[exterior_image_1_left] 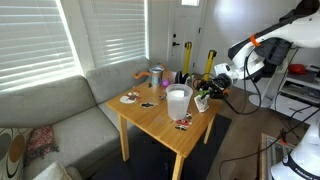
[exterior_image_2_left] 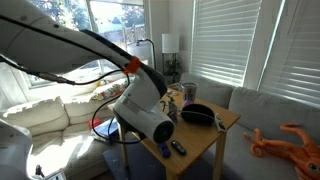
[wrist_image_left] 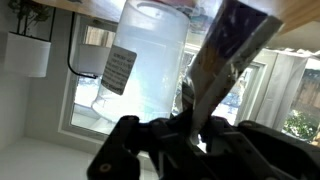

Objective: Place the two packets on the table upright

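Jaws are shut tight on one packet, and we see this best in the wrist view. They pinch one end of the shiny dark packet, and the rest of it sticks out from them at a slant. We think it is held by its end so that the free end can go down on the bench first. Then the packet can be stood up. The wood of the bench shows along the top of the wrist view, so that picture seems to be upside down. Just beside the held packet is the see-through white cup; we cannot tell if the two touch. In an exterior view the jaws are at the side edge of the bench, low down and near that cup. A thin cut-out decoration lies flat near the front edge of the bench, in front of the cup and apart from the jaws. So we judge that the held packet does not stand up yet: it is in the jaws. The cup is so close that a small bump could push it or tip it. We think the held packet needs a bare spot a little away from the cup.
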`<state>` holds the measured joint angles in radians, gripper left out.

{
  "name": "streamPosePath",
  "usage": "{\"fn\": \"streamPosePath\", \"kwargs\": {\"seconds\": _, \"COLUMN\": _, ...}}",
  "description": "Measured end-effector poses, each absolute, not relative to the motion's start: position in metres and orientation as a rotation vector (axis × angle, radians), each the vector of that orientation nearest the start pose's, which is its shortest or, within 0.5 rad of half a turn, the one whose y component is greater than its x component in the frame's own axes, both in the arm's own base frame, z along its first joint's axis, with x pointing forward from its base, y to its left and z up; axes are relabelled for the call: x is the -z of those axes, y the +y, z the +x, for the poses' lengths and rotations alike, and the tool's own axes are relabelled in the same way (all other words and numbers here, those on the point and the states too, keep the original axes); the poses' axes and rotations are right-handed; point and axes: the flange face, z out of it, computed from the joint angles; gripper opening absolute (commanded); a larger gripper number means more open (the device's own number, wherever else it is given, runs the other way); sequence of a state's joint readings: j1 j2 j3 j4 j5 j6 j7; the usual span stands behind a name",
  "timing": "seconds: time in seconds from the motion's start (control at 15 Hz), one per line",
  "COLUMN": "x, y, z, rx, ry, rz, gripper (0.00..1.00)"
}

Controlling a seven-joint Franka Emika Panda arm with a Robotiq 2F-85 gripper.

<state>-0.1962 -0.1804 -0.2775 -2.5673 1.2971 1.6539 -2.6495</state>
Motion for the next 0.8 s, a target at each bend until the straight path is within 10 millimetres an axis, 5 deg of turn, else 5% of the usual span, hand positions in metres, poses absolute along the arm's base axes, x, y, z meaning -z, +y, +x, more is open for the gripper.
{"fn": "streamPosePath", "kwargs": {"seconds": 0.53, "x": -0.3432, "y": -0.0882, "z": 0.3992, "rx": 1.487, "ry": -1.371, "rz": -1.508, "gripper": 0.01}}
{"fn": "streamPosePath", "kwargs": {"seconds": 0.6, "x": -0.3424, "y": -0.0873, "z": 0.3994, "rx": 1.484, "ry": -1.372, "rz": -1.507, "gripper": 0.09}}
{"fn": "streamPosePath", "kwargs": {"seconds": 0.67, "x": -0.3416, "y": -0.0862, "z": 0.3996, "rx": 1.480, "ry": -1.373, "rz": -1.506, "gripper": 0.29}}
{"fn": "streamPosePath", "kwargs": {"seconds": 0.8, "x": -0.3400, "y": -0.0846, "z": 0.4002, "rx": 1.472, "ry": -1.376, "rz": -1.509, "gripper": 0.35}}
